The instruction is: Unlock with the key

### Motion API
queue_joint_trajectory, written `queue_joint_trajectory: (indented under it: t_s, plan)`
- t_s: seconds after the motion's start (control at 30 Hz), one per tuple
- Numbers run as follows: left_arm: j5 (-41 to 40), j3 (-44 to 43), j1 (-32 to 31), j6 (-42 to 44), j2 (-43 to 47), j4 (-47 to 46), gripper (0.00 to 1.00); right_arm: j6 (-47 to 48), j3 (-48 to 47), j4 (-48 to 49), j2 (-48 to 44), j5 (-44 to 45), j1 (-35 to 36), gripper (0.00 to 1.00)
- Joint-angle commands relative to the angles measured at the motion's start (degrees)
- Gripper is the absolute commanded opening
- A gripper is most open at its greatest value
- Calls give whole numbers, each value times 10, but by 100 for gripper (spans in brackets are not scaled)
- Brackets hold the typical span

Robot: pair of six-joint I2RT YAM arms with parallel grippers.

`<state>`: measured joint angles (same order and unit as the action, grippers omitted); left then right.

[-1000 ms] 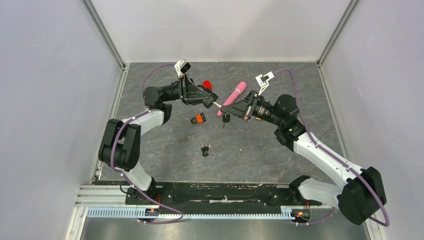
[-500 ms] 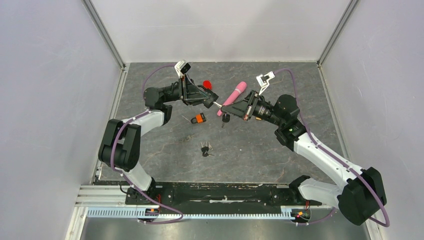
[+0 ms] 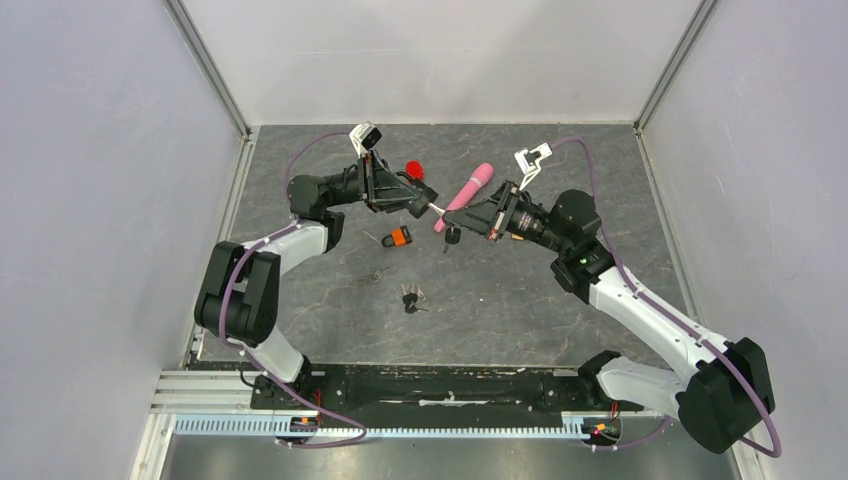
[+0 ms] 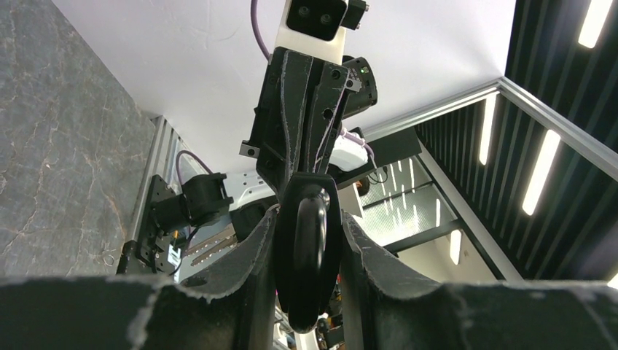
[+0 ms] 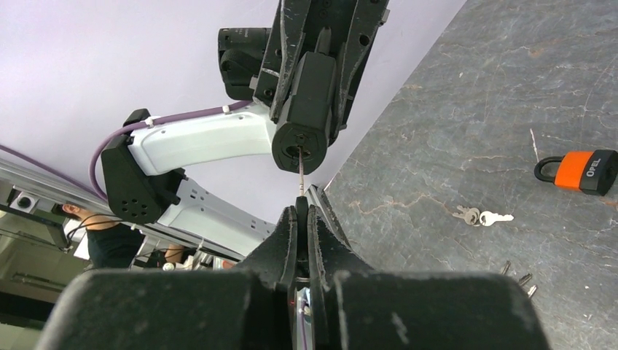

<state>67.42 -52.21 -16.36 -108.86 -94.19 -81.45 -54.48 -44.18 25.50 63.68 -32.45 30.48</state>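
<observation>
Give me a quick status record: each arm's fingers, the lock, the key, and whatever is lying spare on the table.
left fingers: clamped on black padlock, held off the table
right fingers: shut on key
key: blade tip meets the black padlock's keyhole; depth unclear
arms: facing each other above the table's middle
table: orange padlock, key bunch, loose silver keys, pink cylinder

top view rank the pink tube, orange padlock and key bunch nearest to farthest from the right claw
1. pink tube, just behind the right claw
2. orange padlock, to its left
3. key bunch, toward the arm bases
</observation>
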Motion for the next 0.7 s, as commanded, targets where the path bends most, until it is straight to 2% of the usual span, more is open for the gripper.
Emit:
queue_joint_trajectory:
  t_s: [0.0, 0.3, 0.53, 0.67]
  plan:
    - [-16, -4, -13, 34, 45, -11, 2, 19, -21, -16, -3, 37, -3, 0]
    - [-37, -5, -22, 107, 69, 67, 2, 39, -36, -70, 4, 59, 7, 0]
    - [-56, -2, -33, 192, 98, 166, 2, 34, -41, -70, 11, 66, 20, 0]
    - [-56, -1, -34, 203, 103, 177, 2, 32, -43, -66, 12, 57, 25, 0]
